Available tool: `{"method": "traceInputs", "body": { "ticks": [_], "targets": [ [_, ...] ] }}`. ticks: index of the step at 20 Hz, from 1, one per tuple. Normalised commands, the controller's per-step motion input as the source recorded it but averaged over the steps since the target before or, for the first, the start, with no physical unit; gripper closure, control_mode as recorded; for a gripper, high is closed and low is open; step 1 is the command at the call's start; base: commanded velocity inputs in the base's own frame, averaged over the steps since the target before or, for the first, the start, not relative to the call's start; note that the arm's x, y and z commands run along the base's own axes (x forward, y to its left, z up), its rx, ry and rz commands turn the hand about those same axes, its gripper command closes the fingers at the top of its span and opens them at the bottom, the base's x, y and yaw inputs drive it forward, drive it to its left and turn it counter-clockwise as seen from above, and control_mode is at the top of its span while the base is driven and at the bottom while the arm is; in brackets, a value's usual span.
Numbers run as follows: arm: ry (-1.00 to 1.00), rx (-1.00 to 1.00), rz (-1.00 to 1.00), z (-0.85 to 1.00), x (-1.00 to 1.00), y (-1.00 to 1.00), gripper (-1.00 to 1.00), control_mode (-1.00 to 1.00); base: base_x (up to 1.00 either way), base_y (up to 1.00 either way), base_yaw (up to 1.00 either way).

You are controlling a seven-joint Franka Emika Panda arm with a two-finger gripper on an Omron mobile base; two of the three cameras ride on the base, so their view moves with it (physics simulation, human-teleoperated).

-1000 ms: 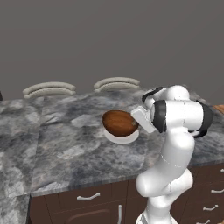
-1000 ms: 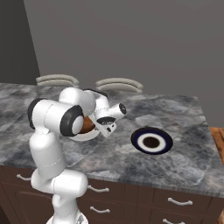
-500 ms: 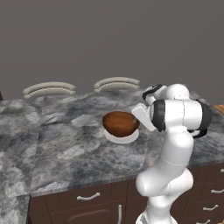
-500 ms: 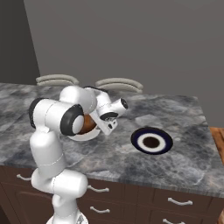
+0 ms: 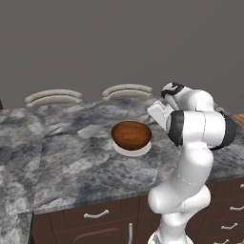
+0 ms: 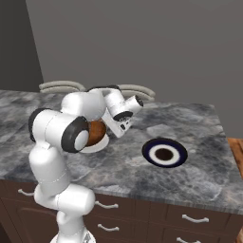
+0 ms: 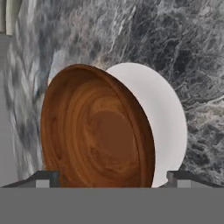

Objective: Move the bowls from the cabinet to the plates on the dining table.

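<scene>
Since the glossy reddish-brown wooden bowl (image 5: 131,135) is seated on the plain white round plate (image 5: 133,149) on the grey marble dining table (image 5: 71,162), the gripper (image 7: 113,177) is seen spread wide, fingertips (image 7: 43,178) flanking its rim; a careless retreat could tip it off.

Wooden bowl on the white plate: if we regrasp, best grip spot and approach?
Pinch the wooden bowl by its thin raised rim on the side facing the gripper, one finger inside, one outside. It sits upright on the white plate, too wide to span.
</scene>
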Motion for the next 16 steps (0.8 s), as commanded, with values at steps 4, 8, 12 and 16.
{"method": "traceInputs", "body": {
  "ticks": [4,8,12,16],
  "targets": [
    [0.00,0.00,-0.01,1.00,-0.45,0.00,-1.00,-1.00,0.00,0.00,0.00],
    [-0.06,0.09,-0.04,0.97,-0.97,-0.21,-1.00,-1.00,0.00,0.00,0.00],
    [-0.07,0.08,-0.08,0.95,-0.89,-0.34,-1.00,-1.00,0.00,0.00,0.00],
    [-0.05,0.08,-0.25,0.82,-0.45,-0.14,-1.00,-1.00,0.00,0.00,0.00]
  ]
}}
